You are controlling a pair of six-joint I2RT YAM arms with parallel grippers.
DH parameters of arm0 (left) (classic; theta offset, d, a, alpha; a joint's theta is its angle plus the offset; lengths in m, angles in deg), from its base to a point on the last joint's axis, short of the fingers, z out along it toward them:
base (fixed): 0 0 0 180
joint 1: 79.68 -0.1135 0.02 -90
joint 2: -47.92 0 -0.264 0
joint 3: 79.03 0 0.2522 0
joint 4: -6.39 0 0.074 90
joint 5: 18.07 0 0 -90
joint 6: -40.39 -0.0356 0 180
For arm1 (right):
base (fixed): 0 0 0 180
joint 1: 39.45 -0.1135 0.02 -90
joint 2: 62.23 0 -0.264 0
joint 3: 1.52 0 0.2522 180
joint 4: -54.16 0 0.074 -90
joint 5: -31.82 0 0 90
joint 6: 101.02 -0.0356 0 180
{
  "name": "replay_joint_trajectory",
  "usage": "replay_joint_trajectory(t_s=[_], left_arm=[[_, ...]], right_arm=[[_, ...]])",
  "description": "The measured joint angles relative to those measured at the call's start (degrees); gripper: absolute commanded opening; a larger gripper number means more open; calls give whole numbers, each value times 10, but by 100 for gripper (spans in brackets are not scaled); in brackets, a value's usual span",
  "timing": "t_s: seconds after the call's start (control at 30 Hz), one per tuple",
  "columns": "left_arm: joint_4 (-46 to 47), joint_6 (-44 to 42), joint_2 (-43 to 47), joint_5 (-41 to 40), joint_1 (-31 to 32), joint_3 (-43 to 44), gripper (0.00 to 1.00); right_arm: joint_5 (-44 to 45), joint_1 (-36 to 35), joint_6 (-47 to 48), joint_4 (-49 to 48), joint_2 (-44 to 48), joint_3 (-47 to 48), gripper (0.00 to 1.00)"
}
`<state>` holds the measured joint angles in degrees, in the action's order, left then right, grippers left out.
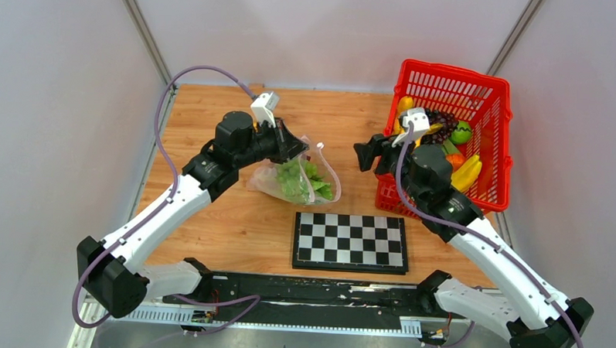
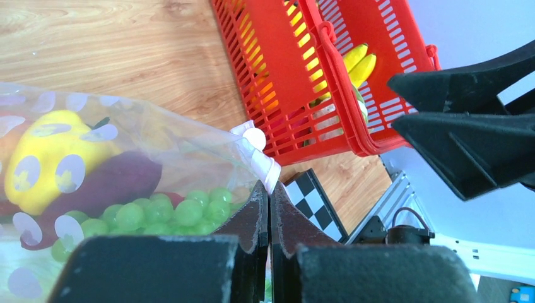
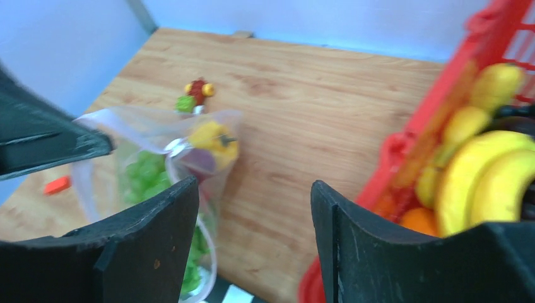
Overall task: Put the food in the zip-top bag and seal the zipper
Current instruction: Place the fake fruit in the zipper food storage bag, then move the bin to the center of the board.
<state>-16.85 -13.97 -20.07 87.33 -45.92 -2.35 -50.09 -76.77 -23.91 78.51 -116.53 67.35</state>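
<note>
A red basket (image 1: 455,86) stands near a chessboard (image 1: 350,241) on the wooden table (image 1: 233,225).

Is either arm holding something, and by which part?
The left fingers are pinched shut on the zip-top bag, at its edge beside the pink zipper. The right fingers stand open, holding nothing.

Your top view is bright and even, with soft light from above and only faint, short shadows on the desk (image 1: 210,225); it's sharp to the corners. Right wrist is motion-blurred: the red basket (image 3: 404,158) and bananas (image 3: 486,177) smear, and the zip-top bag (image 3: 126,126) is soft. Left wrist is sharp, with slight sheen on the bag film.
</note>
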Motion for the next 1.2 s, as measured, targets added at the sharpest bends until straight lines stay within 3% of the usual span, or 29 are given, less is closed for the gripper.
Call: replay_joint_trajectory(t_s=[0.2, 0.4, 0.63, 0.9, 1.2], left_arm=[[-1, 0, 1, -10, 0, 0, 0], [-2, -1, 9, -14, 0, -6, 0], [-2, -2, 9, -14, 0, -6, 0], [-3, -3, 10, -13, 0, -6, 0], [-10, -10, 11, -5, 0, -6, 0]], right_arm=[[126, 25, 20, 40, -1, 2, 72], [139, 130, 13, 102, -37, 29, 74], [68, 205, -5, 146, -65, 34, 76], [-40, 216, 3, 199, -149, 65, 76], [-221, 205, 24, 222, -230, 105, 77]])
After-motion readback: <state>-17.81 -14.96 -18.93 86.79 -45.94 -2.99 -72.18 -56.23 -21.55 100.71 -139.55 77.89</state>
